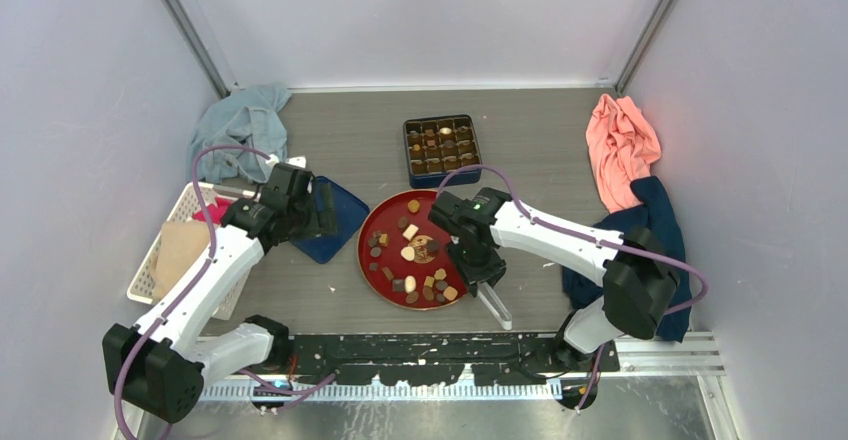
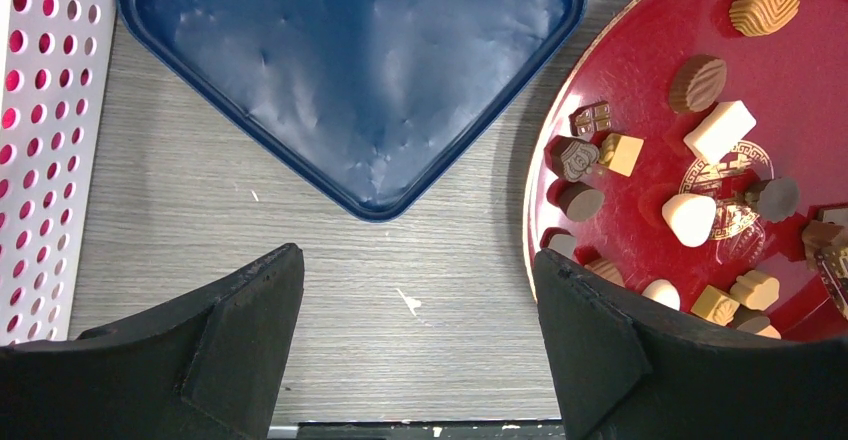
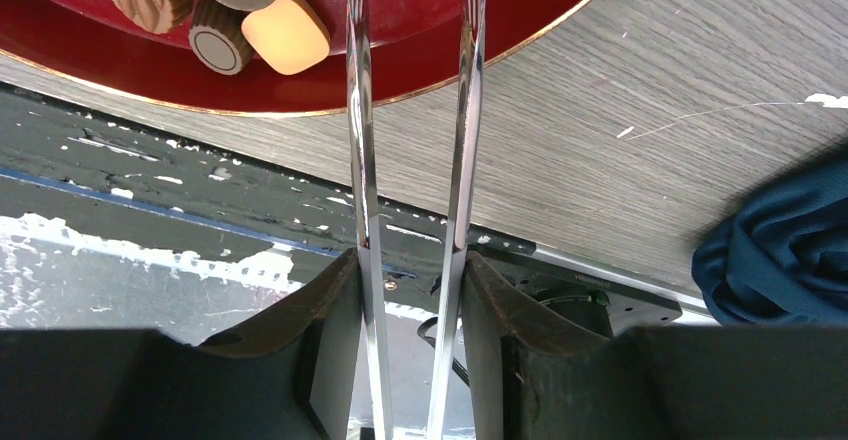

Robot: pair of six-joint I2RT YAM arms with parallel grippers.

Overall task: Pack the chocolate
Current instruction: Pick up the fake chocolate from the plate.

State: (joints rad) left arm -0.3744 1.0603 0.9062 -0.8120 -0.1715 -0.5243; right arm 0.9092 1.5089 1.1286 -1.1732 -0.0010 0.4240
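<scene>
Right gripper (image 3: 410, 272) clamps slim glossy tongs (image 3: 362, 160); left gripper (image 2: 420, 295) gapes, empty. Slippage could knock bite-size chocolates (image 3: 285, 32) over round red plate (image 3: 300, 90) rim, six o'clock.

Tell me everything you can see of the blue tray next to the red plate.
The blue tray is a shallow, dark navy, squarish piece with rounded corners and a low raised rim, glossy like painted metal, its floor slightly dimpled. It is empty and lies flat, open side up, on the grey table, one corner pointing toward the open left gripper. It sits between the white perforated basket and the red plate, clear of the plate; nothing grips it.
</scene>
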